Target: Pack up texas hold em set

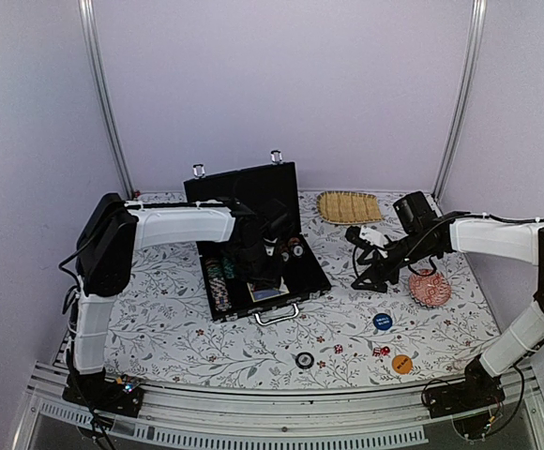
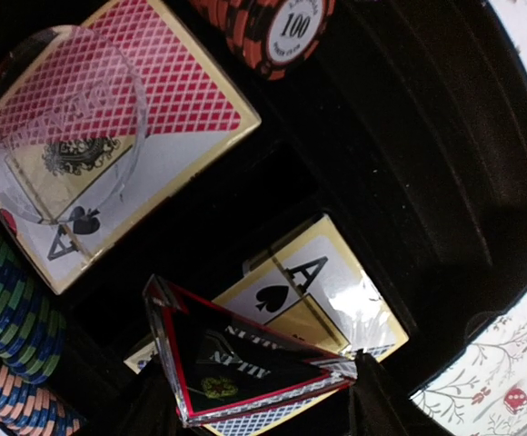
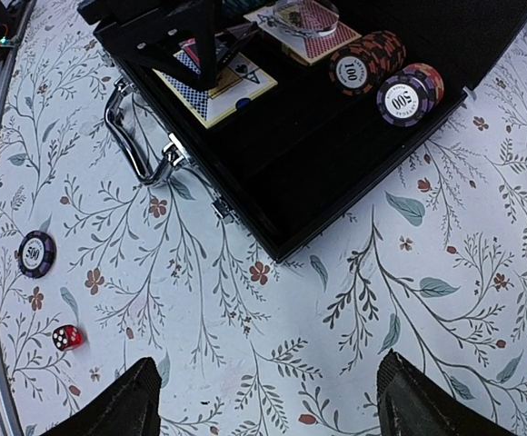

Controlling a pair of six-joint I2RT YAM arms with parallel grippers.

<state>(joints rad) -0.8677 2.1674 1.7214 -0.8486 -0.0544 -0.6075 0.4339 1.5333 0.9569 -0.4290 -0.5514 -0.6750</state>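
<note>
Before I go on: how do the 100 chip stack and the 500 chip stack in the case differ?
Colour: the 100 chip stack is orange and black, the 500 chip stack has a purple rim. Place: the 100 chip stack lies nearer the red-backed card deck, the 500 chip stack nearer the case side wall. Shared: both lie on their sides, side by side inside the case, white labels toward the right wrist camera.
</note>
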